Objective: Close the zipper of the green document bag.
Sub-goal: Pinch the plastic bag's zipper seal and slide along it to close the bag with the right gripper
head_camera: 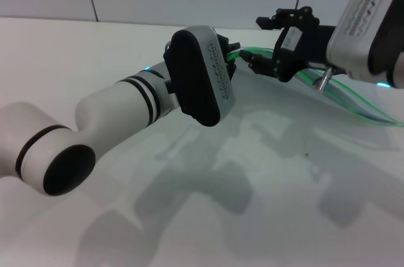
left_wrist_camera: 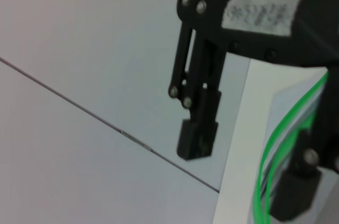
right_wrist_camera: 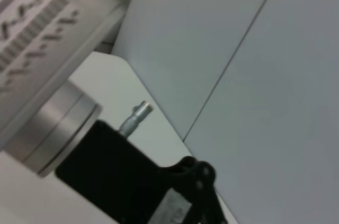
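Zipper (head_camera: 353, 100), thin bright green plastic strip, runs along far edge of translucent pale blue-grey document bag (head_camera: 297, 128) held up off white table (head_camera: 76, 46) by left gripper. I see left gripper (head_camera: 232, 55) at strip's near end, behind its own black-and-grey wrist housing; its fingers are pinched on strip. Right gripper (head_camera: 259, 43) sits just beside it over same edge, jaws apart, one finger (left_wrist_camera: 197, 134) above strip, other below.
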`<state>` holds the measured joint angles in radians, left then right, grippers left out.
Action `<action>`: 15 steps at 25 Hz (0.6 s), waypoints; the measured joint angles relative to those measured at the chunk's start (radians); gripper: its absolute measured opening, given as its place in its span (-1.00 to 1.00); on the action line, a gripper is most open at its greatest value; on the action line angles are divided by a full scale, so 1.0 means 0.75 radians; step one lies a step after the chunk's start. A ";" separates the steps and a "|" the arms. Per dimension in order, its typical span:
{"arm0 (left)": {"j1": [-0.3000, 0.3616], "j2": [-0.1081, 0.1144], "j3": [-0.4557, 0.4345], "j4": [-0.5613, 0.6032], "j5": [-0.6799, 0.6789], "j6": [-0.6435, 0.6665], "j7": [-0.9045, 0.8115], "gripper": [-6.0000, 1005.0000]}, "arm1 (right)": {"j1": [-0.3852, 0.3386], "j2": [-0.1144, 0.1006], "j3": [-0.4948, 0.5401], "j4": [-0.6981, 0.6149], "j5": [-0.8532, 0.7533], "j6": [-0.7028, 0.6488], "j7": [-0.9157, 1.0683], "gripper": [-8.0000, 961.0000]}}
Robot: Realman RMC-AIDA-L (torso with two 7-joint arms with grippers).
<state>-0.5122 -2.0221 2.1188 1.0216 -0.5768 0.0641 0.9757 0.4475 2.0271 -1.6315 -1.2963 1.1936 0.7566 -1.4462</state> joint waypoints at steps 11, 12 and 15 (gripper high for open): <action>0.001 0.001 -0.001 0.013 0.000 -0.011 0.000 -0.88 | 0.004 0.000 -0.125 0.014 -0.001 -0.107 -0.107 0.28; 0.001 0.001 -0.001 0.013 0.000 -0.011 0.000 -0.88 | 0.005 0.000 -0.134 0.016 -0.001 -0.122 -0.116 0.28; -0.001 0.001 0.002 0.014 0.000 -0.012 0.000 -0.88 | 0.005 0.000 -0.144 0.033 0.002 -0.150 -0.142 0.28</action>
<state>-0.5132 -2.0217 2.1201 1.0320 -0.5768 0.0554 0.9755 0.4516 2.0273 -1.7397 -1.2716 1.1949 0.6442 -1.5529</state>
